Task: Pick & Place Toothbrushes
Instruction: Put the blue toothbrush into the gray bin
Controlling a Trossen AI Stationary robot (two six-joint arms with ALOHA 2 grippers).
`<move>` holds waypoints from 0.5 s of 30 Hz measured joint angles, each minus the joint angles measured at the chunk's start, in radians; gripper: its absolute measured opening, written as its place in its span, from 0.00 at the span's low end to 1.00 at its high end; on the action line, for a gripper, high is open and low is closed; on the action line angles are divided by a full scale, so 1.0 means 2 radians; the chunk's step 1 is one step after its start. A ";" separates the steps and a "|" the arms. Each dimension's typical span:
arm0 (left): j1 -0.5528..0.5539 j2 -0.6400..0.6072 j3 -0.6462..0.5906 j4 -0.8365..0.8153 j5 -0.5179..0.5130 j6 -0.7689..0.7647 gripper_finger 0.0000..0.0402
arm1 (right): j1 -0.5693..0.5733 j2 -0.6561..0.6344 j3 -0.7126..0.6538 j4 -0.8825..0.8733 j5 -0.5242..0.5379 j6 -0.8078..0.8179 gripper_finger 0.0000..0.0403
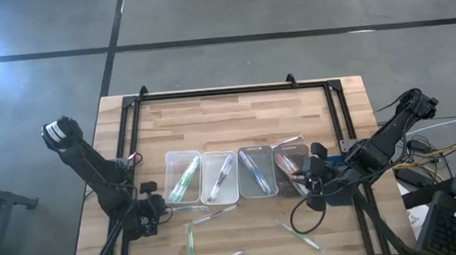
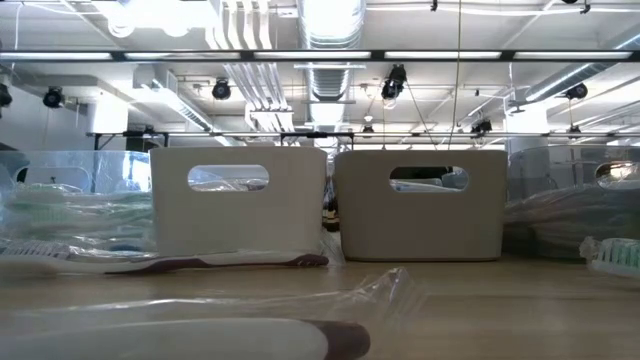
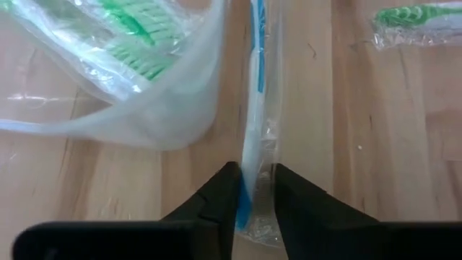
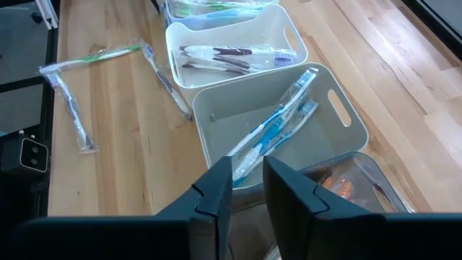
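The left tool (image 3: 254, 189) sits near the counter's (image 1: 243, 110) front-left corner, fingers pinching a blue toothbrush (image 3: 254, 108) lying beside a tray (image 3: 144, 108). The right tool (image 4: 247, 180) hovers over the rightmost tray (image 4: 361, 180), holding nothing, fingers slightly parted.

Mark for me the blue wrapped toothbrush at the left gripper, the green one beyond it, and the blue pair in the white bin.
blue wrapped toothbrush (image 3: 254, 108), left wrist view, mid-handle.
green wrapped toothbrush (image 3: 419, 14), left wrist view, handle.
blue toothbrush pair (image 4: 278, 123), right wrist view, handles.
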State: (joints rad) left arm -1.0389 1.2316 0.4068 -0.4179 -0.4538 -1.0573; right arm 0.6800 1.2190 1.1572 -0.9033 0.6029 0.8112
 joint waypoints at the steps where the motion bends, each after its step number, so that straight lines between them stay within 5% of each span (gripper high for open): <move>1: 0.000 0.000 0.000 0.000 0.003 0.005 0.21 | 0.000 0.000 0.000 0.000 0.000 0.000 0.20; 15: 0.000 0.001 0.027 -0.005 0.053 0.042 0.08 | 0.000 0.000 0.000 0.000 0.000 0.002 0.27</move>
State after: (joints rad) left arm -1.0395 1.2339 0.4615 -0.4279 -0.3484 -0.9729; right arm 0.6800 1.2190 1.1572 -0.9031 0.6029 0.8157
